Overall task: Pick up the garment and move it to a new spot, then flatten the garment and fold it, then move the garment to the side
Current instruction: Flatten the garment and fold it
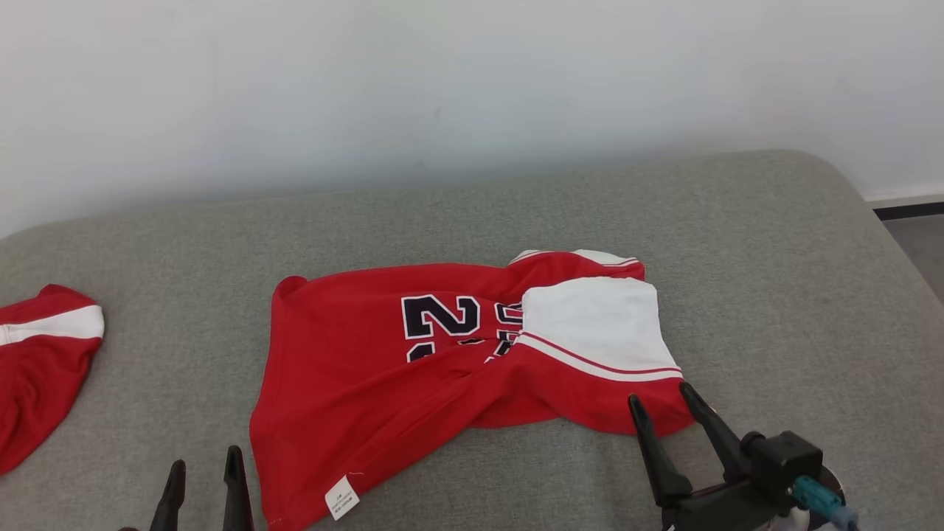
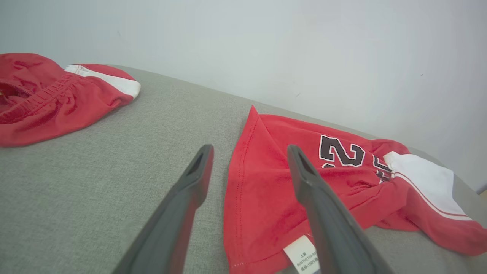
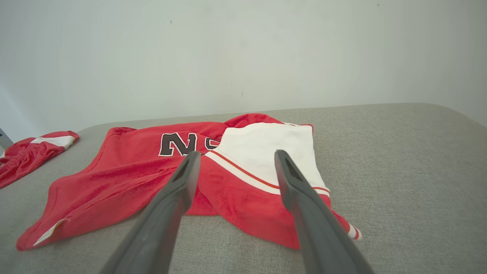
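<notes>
1. The garment [image 1: 383,383] is lying crumpled around the middle of the desk [image 1: 774,295]. Another red piece [image 1: 37,354] is sitting well apart at 9 o'clock.
2. Both claws are hanging with fingers spread apart, gripping nothing. The left claw [image 1: 206,457] is sitting just beside the stitched edge at 7 o'clock, and the right claw [image 1: 660,394] is at the striped end around 4 o'clock.
3. It's looking light, floppy and not fragile, so I'm guessing it's going to sag and bunch when lifted. I'm thinking pinch the corners: one by the label [image 1: 341,498], one at the white panel [image 1: 597,324].
4. The long axis is running roughly 9 to 3, with the stitched edge facing 9 and the white panel pointing 3. The middle is twisting, so I can't tell which side is facing up.
</notes>
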You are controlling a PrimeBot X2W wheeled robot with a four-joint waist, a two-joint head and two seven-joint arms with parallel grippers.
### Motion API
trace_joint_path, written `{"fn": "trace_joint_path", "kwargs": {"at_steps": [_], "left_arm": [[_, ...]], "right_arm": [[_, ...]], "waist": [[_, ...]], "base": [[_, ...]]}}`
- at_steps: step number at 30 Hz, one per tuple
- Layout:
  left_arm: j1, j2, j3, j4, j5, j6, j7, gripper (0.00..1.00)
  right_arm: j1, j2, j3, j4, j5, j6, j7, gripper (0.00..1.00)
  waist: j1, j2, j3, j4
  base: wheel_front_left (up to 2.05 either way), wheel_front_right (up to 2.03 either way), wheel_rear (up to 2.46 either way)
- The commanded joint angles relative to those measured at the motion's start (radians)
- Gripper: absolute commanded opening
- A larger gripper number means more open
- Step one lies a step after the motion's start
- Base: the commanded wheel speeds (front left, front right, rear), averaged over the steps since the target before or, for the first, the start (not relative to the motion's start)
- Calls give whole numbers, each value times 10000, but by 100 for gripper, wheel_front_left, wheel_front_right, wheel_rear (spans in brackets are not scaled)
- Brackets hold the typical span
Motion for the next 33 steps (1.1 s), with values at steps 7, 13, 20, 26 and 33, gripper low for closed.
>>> {"fn": "trace_joint_path", "kwargs": {"at_steps": [7,13,20,26,33], "left_arm": [[231,-290,299,-300,652,-438,-38,100],[32,-460,510,-385,1124,-699,-38,100],[-250,-637,661,-264,1391,-960,-33,100],[-566,-733,667,-81,1512,-1120,-33,100],[-783,-811,627,27,1620,-1236,-34,100]], "right_arm": [[-1033,-330,-319,652,517,9,1182,100],[-2323,-759,-559,1556,804,9,2067,100],[-3693,-1184,-935,2945,824,9,2334,100],[-4595,-1023,-1510,4457,889,9,2437,100],[-5097,-917,-1372,5308,1132,9,2434,100]], "waist": [[0,0,293,385],[0,0,610,742],[0,0,992,1121],[0,0,1254,1398],[0,0,1412,1545]], "base": [[0,0,0],[0,0,0],[0,0,0],[0,0,0],[0,0,0]]}}
